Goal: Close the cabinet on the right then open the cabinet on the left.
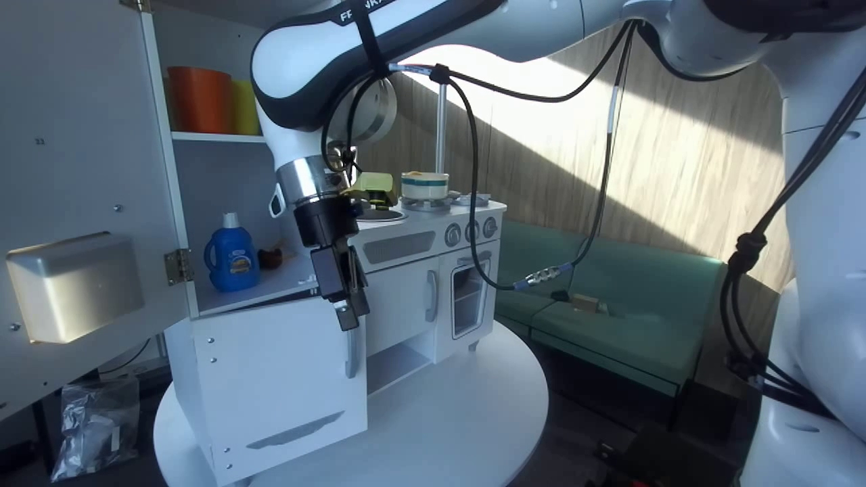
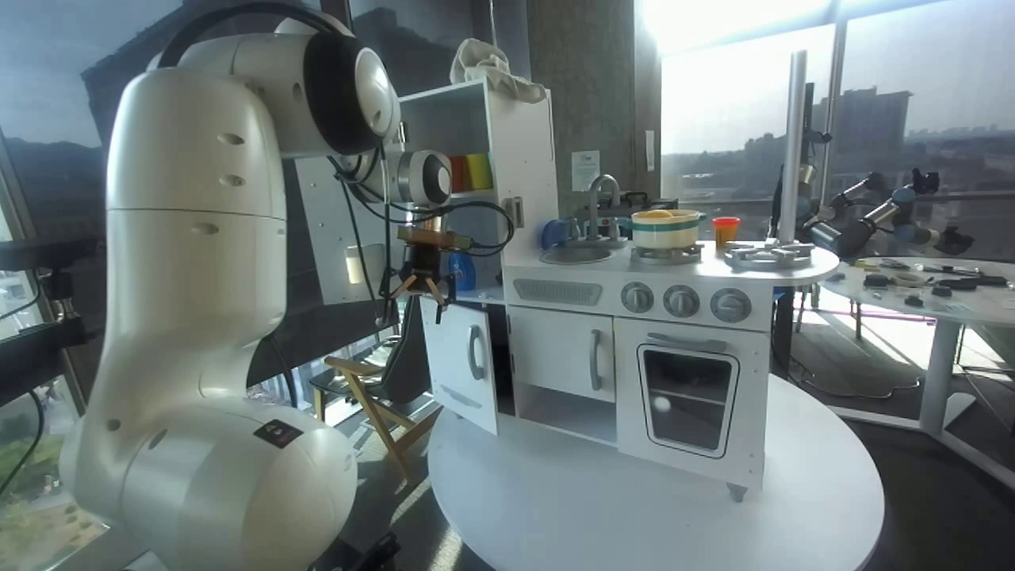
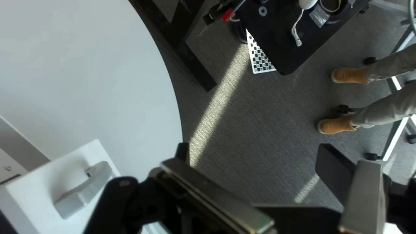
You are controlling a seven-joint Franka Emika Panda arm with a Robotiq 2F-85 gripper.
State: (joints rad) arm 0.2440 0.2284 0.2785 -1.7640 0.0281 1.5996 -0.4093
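In an exterior view, see a black two-fingered gripper (image 1: 356,312) before the flat white left cabinet door (image 1: 277,385), partly covering its curved grey handle (image 1: 351,358); cannot tell whether touching. In an exterior view, find that door ajar beside a closed white middle cabinet door (image 2: 559,349). In the wrist view, see fingers (image 3: 365,191) spread wide, the left door running out of frame.
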